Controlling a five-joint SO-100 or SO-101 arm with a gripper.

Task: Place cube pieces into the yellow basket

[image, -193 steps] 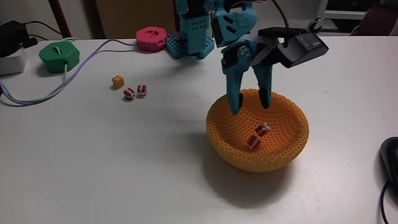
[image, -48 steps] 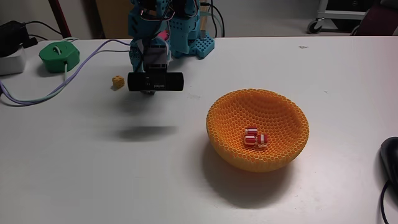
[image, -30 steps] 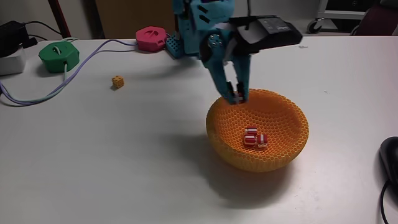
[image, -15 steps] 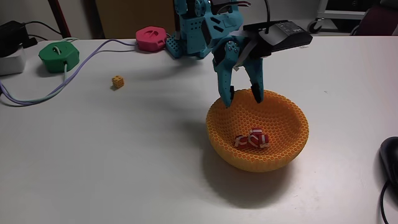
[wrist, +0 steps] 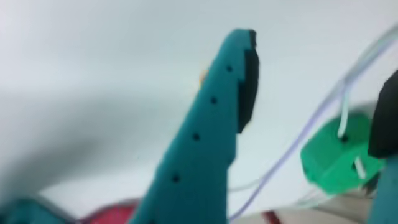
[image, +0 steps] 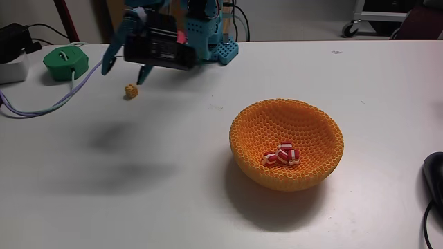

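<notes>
The yellow basket (image: 257,170) stands right of centre in the fixed view, with a cluster of red-and-white striped cube pieces (image: 281,155) lying at its bottom. A small yellow cube (image: 131,90) rests on the white table at the back left. My gripper (image: 127,67) hangs open just above and behind that cube, holding nothing, its teal fingers spread to either side. In the blurred wrist view one teal finger (wrist: 211,124) crosses the middle, and a speck of orange-yellow shows beside it.
A green puck (image: 66,62) (wrist: 339,158) with a lavender cable (image: 41,107) sits at the far left. A black adapter (image: 14,36) lies in the back left corner. A dark mouse (image: 433,171) is at the right edge. The arm's base (image: 208,41) stands at the back.
The arm has swung left from above the basket to the yellow cube, jaws still apart. The striped cubes in the basket have settled.
</notes>
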